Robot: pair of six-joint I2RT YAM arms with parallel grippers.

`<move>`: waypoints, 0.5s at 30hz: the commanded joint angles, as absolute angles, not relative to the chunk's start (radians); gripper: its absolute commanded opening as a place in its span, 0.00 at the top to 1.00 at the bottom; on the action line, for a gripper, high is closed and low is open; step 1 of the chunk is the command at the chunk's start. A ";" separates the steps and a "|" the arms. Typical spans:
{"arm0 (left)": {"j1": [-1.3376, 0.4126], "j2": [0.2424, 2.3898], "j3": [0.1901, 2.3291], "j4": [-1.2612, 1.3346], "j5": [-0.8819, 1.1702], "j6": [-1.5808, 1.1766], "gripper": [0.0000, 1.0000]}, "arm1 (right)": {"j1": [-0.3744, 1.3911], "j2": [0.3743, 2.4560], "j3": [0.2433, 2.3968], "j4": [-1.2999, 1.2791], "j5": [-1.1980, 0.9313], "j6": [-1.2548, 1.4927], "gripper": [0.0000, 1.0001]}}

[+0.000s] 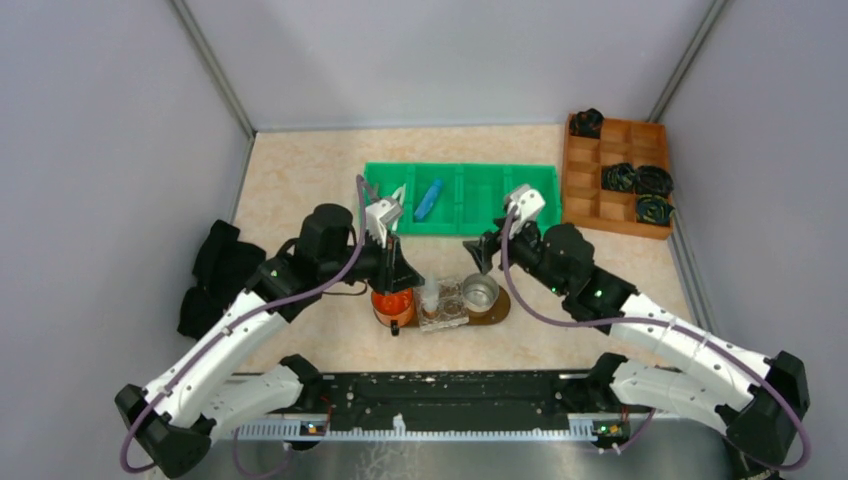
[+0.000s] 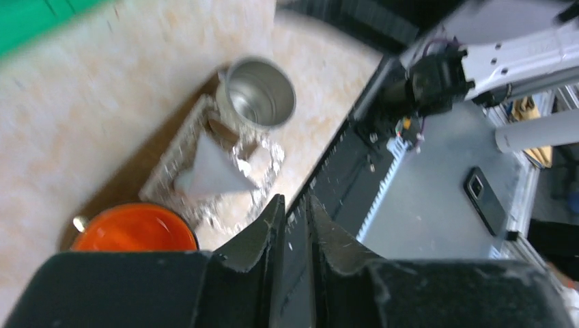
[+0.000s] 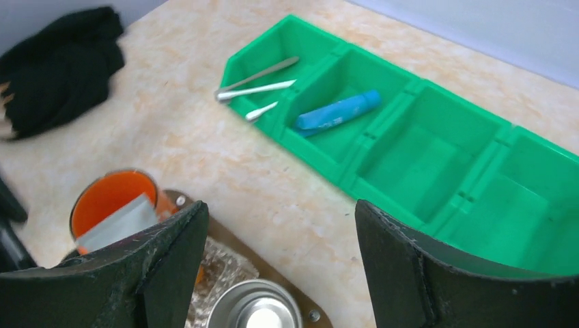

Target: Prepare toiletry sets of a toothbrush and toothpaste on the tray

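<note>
Pale marbled tabletop (image 1: 300, 170) between grey walls, with both arms reaching toward its middle. The tray (image 1: 497, 310), a dark brown board, lies at the near centre and carries three vessels in a row: an orange cup (image 1: 392, 303) on the left, a clear cut-glass dish (image 1: 445, 312) in the middle and a metal cup (image 1: 480, 292) on the right. A white tube (image 2: 208, 167) rests in the glass dish. The left gripper (image 2: 295, 205) hangs over the orange cup, its jaws drawn almost together with only a sliver between them and nothing caught there. The right gripper (image 3: 280, 219) hovers just beyond the metal cup, jaws spread wide and empty. Farther back, a green compartmented bin (image 1: 500, 172) holds the remaining supplies: slim toothbrush sticks (image 3: 256, 85) in its leftmost compartment and a blue tube (image 1: 430, 198) in the next one over, while the compartments to the right show only green. An orange-brown box (image 1: 600, 205) with dark bundles (image 1: 635, 180) in some cells sits at the far right, and a black cloth (image 1: 215, 275) lies crumpled at the left edge.
</note>
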State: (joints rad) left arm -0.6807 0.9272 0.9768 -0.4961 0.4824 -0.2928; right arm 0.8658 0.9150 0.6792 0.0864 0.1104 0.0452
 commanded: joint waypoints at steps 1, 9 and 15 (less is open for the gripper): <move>-0.694 0.874 0.895 -0.600 0.528 -0.371 0.72 | 0.749 0.920 0.808 -0.010 0.173 0.200 0.21; -0.703 0.833 0.856 -0.693 0.569 -0.403 0.36 | 0.574 0.969 0.865 -0.154 0.156 0.326 0.23; -0.744 0.801 0.813 -0.750 0.564 -0.457 0.45 | 0.563 1.001 0.836 -0.132 0.131 0.352 0.23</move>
State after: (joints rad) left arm -0.7113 0.8223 0.8482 -0.6880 0.5465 -0.4049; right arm 0.5728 0.9836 0.8318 -0.1345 0.1497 0.3115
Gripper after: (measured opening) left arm 0.588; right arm 0.772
